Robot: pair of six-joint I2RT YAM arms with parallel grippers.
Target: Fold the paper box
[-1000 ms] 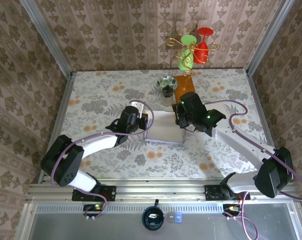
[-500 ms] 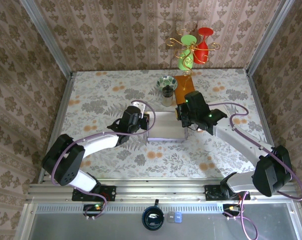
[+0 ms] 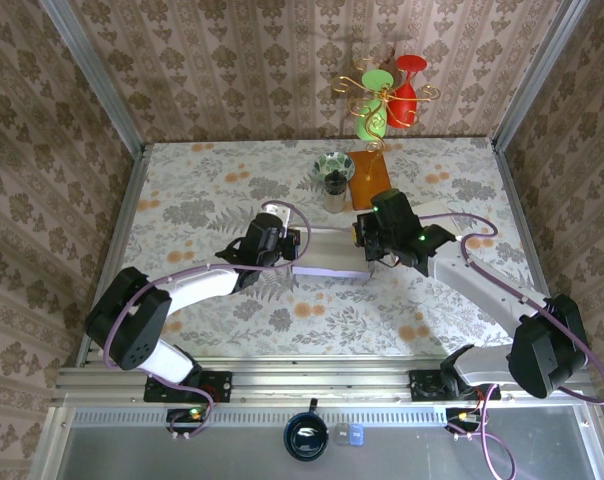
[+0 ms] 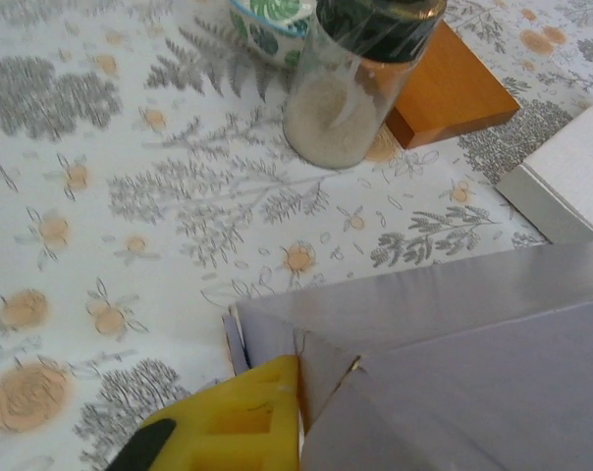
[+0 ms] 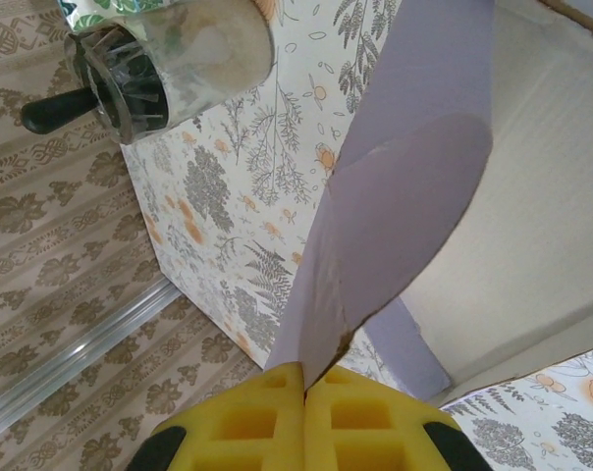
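- Where's the paper box (image 3: 330,255)?
- Mid-table, between my two arms, lilac outside and white inside.
- And your right gripper (image 5: 304,378)?
- Pads pressed together on a lilac flap at the box's right end.
- And the left gripper (image 3: 290,243)?
- At the box's left corner. I see one yellow finger (image 4: 228,422) beside a flap, but can't tell whether it grips.
- Beyond?
- A glass jar (image 3: 333,178) and a wooden block (image 3: 368,166), side by side.

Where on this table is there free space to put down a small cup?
Two bare patches: the far left corner of the table, left of the glass jar, and the near strip between the paper box and the table's front edge. The middle back is crowded: jar, wooden block and box stand close together.
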